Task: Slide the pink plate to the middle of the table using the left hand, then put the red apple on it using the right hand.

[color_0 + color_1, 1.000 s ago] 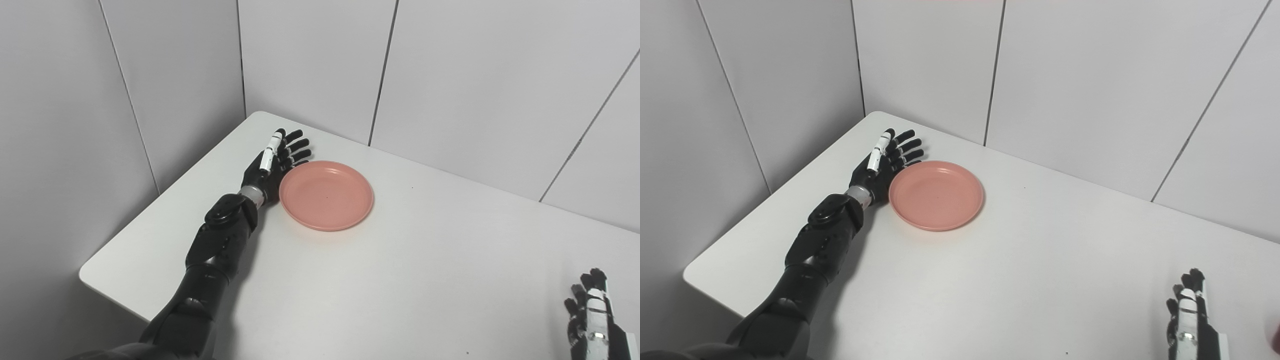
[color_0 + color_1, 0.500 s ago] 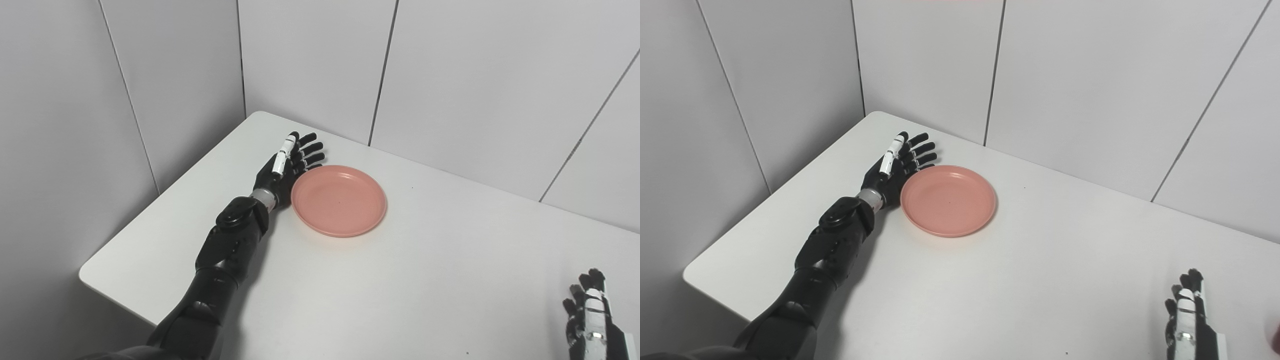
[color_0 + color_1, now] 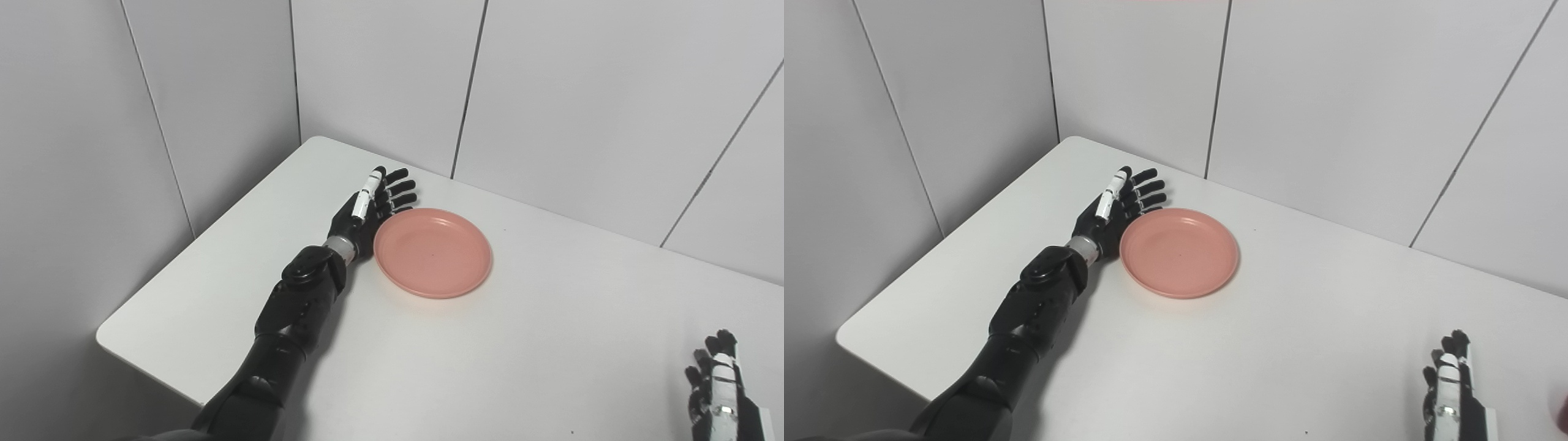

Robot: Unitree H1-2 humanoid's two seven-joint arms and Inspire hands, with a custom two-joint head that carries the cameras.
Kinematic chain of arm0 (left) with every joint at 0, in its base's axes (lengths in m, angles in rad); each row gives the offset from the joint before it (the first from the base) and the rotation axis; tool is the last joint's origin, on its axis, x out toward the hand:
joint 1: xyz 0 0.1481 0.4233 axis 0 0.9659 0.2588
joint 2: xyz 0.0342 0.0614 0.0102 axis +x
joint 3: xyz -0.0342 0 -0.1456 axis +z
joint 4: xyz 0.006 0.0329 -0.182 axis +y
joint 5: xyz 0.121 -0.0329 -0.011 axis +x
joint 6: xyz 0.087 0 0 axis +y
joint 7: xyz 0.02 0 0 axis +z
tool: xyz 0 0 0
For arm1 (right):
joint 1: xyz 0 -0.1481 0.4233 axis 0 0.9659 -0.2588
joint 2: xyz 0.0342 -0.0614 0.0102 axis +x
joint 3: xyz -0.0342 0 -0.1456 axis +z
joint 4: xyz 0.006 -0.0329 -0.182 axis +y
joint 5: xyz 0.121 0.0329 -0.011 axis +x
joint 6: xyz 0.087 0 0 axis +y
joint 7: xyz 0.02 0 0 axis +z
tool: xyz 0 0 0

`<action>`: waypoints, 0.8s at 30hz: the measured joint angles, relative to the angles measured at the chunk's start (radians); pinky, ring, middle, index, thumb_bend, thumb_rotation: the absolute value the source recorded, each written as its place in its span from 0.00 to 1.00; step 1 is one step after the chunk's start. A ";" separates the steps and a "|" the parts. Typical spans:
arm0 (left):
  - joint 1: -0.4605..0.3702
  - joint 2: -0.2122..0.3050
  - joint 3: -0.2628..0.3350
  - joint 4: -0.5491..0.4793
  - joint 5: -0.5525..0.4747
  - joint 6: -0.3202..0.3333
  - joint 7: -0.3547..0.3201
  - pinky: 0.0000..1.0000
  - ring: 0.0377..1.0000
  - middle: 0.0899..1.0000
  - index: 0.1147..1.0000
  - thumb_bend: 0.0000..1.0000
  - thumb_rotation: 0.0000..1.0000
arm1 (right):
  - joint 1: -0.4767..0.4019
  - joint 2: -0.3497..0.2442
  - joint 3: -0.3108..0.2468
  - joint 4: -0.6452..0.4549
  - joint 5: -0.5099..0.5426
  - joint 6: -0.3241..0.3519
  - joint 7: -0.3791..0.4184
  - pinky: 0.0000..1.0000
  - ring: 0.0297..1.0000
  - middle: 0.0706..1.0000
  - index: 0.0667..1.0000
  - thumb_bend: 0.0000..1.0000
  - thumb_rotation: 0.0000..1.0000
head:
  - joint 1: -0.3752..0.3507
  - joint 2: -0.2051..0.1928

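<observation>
Pink plate is lying flat on the table, a round, shallow dish of salmon-pink with a raised rim and nothing in it. It is sitting in the far left part of the tabletop, nearer the back corner than the near edge. A sliver of red is showing at the very right border of the right eye view, low down, too small to say what it is.

Smooth white tabletop with rounded corners is catching soft shadows under the plate and the arm. Pale grey wall panels with thin dark seams are closing in the table on the left and at the back.

Left hand is stretching out flat beside the plate's left rim, its black fingers straight and slightly spread, pointing toward the back wall. It is gripping nothing; its palm side is lying against the plate's edge or just beside it, and the views are not settling whether they touch. Right hand is waiting well apart at the lower right, cut off by the picture's bottom edge, its fingers pointing up, slightly spread and holding nothing.
</observation>
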 measured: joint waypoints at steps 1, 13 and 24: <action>0.001 -0.003 0.000 -0.003 0.000 0.001 0.001 0.81 0.81 0.81 0.79 0.35 1.00 | 0.000 0.000 0.000 0.006 0.000 0.000 0.000 1.00 1.00 1.00 1.00 0.06 1.00 | -0.003 0.002; 0.011 -0.029 -0.009 -0.038 0.017 0.013 0.011 0.81 0.82 0.81 0.79 0.35 1.00 | 0.001 0.001 0.000 0.016 0.003 -0.012 0.000 1.00 1.00 1.00 1.00 0.09 1.00 | -0.028 0.009; 0.021 -0.047 -0.022 -0.064 0.021 0.026 0.018 0.81 0.82 0.82 0.79 0.35 1.00 | -0.001 0.004 0.000 0.047 0.004 -0.036 0.000 1.00 0.99 1.00 0.99 0.09 1.00 | -0.052 0.018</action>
